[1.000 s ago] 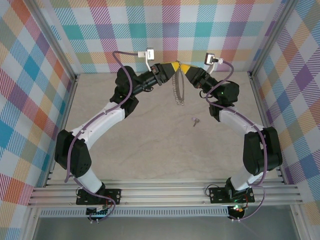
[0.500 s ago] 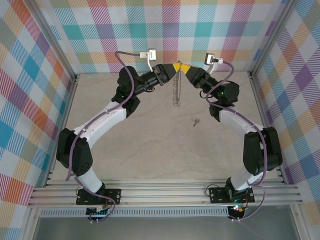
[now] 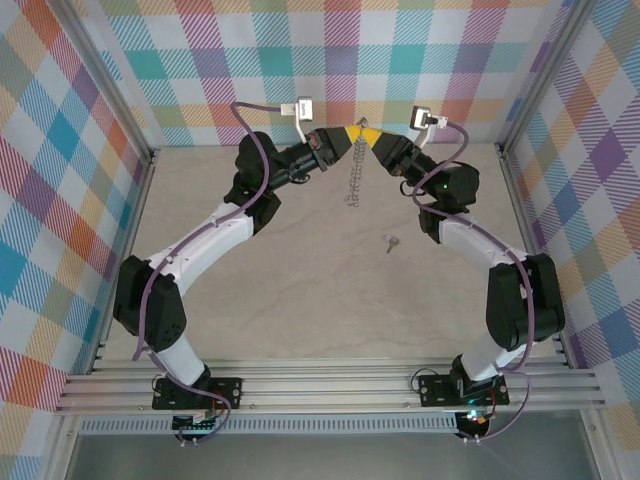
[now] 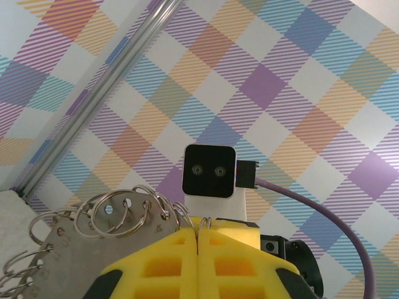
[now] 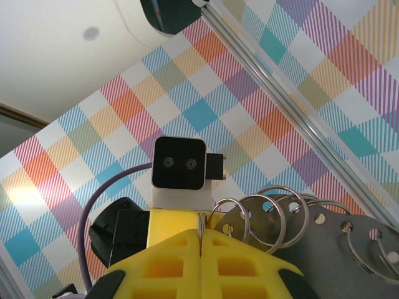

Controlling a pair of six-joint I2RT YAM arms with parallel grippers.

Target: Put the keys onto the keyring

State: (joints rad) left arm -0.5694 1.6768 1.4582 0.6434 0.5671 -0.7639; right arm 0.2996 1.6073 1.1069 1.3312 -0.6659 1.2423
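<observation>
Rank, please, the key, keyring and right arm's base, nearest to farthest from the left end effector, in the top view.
1. keyring, hanging at the left end effector.
2. key, on the table, right of centre.
3. right arm's base, near edge.

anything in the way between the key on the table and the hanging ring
Nothing visible does: only bare table lies between the key and the keyring. Both the left gripper and right gripper are shut on the keyring, though.

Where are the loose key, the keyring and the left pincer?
key [image 3: 391, 242], top view, middle of the key.
keyring [image 3: 351, 182], top view, middle of its hanging part.
left pincer [image 4: 198, 233], left wrist view, seam between its closed yellow fingertips.
</observation>
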